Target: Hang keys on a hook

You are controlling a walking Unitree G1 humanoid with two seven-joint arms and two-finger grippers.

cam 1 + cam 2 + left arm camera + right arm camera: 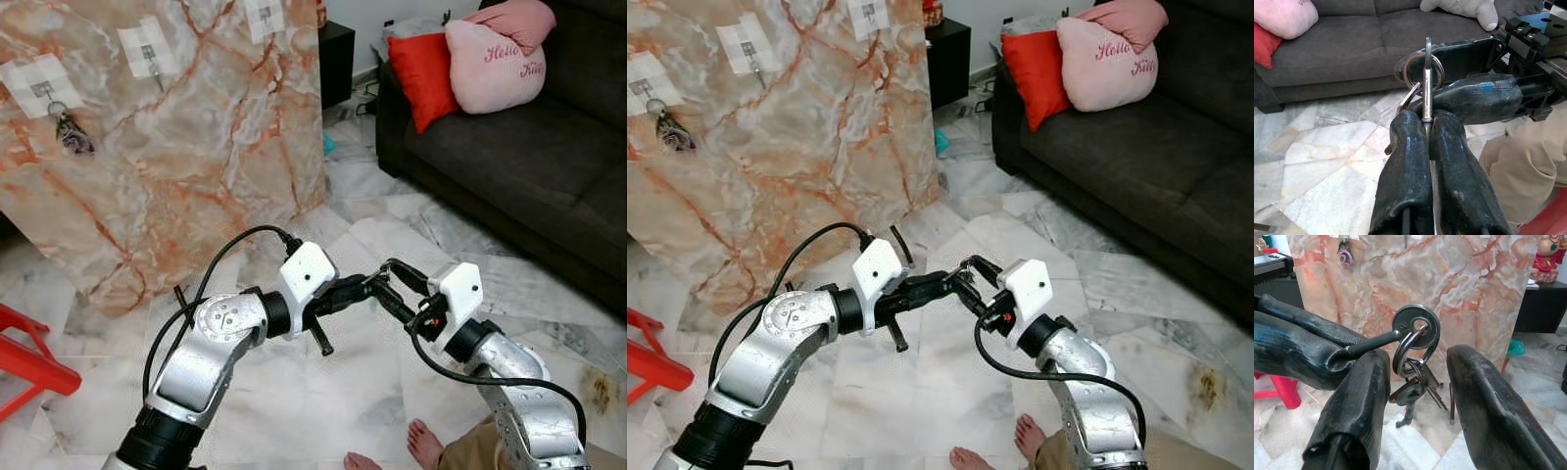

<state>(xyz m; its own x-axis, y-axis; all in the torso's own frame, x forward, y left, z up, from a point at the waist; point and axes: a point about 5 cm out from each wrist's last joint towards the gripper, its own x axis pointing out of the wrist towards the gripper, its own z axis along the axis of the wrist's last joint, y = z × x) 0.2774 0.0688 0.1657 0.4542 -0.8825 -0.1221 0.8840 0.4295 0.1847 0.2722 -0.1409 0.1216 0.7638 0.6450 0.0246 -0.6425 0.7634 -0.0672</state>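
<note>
Both silver arms bend inward over the marble floor (pixel 333 392). Left gripper (pixel 1426 122) is clamped on the silver metal keys (pixel 1413 352); right gripper (pixel 1418 377), at 3 o'clock, spreads around their ring.

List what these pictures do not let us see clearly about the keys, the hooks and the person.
- Keys: in the head views, hidden behind the left pincer.
- Object on left hook: too small to identify.
- Third hook: cut off by the top edge.
- Person's feet: cut off by the bottom edge.

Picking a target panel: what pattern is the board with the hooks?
Cream marble board with orange-red veins; clearest in left eye view.
</note>
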